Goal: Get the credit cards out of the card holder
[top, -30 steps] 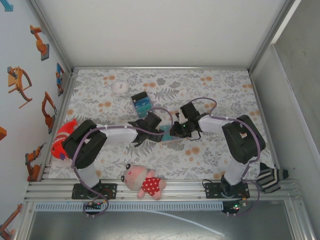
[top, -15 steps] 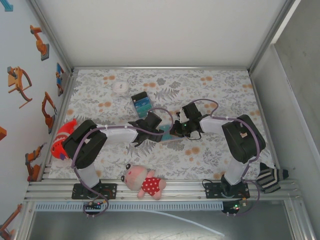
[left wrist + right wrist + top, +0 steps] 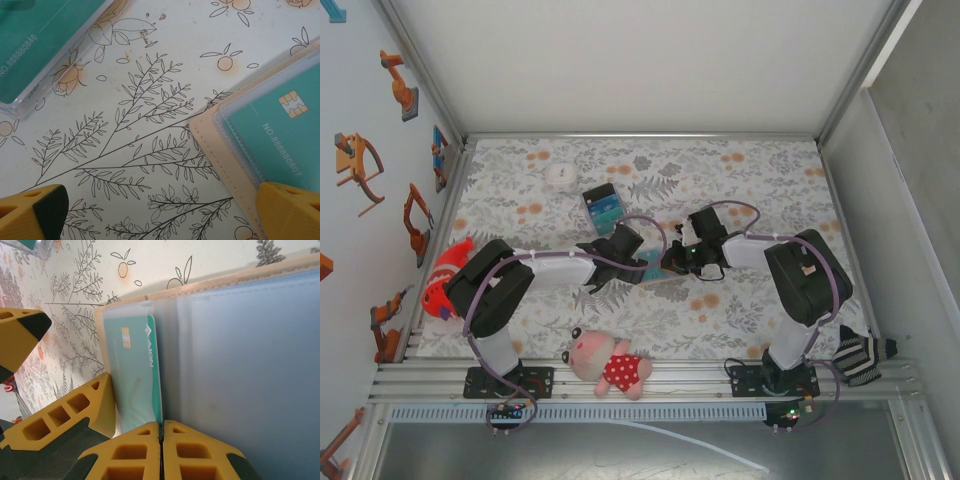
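Note:
The tan card holder (image 3: 656, 271) lies open on the flowered table between the two grippers. Its stitched tan edge (image 3: 220, 150) shows in the left wrist view, with a teal credit card (image 3: 280, 125) under a clear sleeve. My left gripper (image 3: 162, 212) stands wide open, its right fingertip (image 3: 290, 212) resting on the holder. In the right wrist view the blue-grey inner face (image 3: 240, 355) lies beside the teal credit card (image 3: 135, 370). My right gripper (image 3: 161, 440) is shut, and the card's near edge runs into the seam between its jaws. From above, the right gripper (image 3: 673, 262) sits at the holder's right side.
A clear box holding teal cards (image 3: 603, 207) (image 3: 35, 45) lies behind the holder. A plush doll (image 3: 610, 365) sits at the near edge, a red and white toy (image 3: 445, 275) at the left edge, a small white disc (image 3: 560, 173) at the back left.
The right gripper's jaws have closed onto the card's edge, and its wrist has shifted slightly to the right. The left arm has not moved.

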Available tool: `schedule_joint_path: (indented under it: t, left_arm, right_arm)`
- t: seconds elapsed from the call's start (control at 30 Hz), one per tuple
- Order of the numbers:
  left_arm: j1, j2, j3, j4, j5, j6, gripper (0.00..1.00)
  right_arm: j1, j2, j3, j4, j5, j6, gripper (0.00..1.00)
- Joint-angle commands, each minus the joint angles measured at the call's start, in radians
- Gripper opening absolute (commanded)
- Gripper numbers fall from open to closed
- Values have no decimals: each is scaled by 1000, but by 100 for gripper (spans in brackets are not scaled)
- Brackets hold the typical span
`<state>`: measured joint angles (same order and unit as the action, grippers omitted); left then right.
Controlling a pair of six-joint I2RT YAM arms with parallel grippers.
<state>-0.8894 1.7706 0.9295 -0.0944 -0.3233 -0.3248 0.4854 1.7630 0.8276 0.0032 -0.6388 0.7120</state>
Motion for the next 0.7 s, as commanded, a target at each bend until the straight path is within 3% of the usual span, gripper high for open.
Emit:
schedule_joint_path:
  t: [0.0,0.67]
  left_arm:
    - [-5,20,14,-51,1,21,97]
    - [-5,28,26,-59,-2,30,97]
  right_arm:
    - [-5,-25,-16,48,-27,26,6]
    - [-32,-42,-49,123,-71,65,8]
